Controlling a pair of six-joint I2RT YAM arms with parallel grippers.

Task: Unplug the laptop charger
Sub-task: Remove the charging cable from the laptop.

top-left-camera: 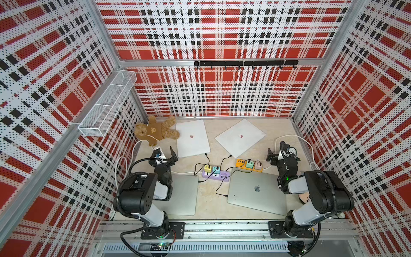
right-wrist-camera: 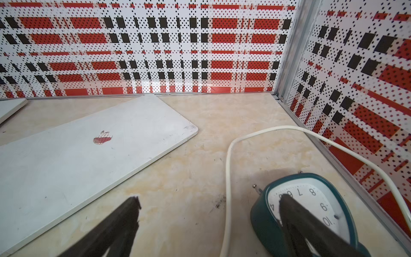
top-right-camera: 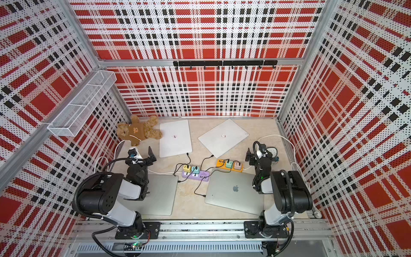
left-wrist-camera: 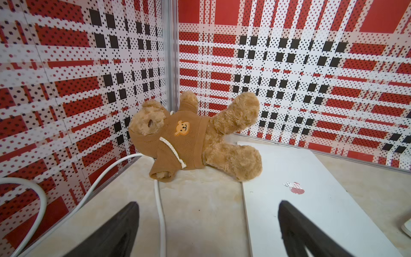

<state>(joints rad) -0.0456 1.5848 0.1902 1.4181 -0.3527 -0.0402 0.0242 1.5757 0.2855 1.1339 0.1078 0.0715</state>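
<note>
Black left pincer [left-wrist-camera: 208,203] and right pincer [right-wrist-camera: 209,198] hover low, both spread wide.

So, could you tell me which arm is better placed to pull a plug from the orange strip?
Right, probably: the right tool hangs open close to the orange strip, while the left tool is across the table, facing the bear.

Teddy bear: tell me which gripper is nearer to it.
Left. The left gripper hangs open just in front of the teddy bear, facing it; the right gripper is across the table, open beside the clock.
</note>
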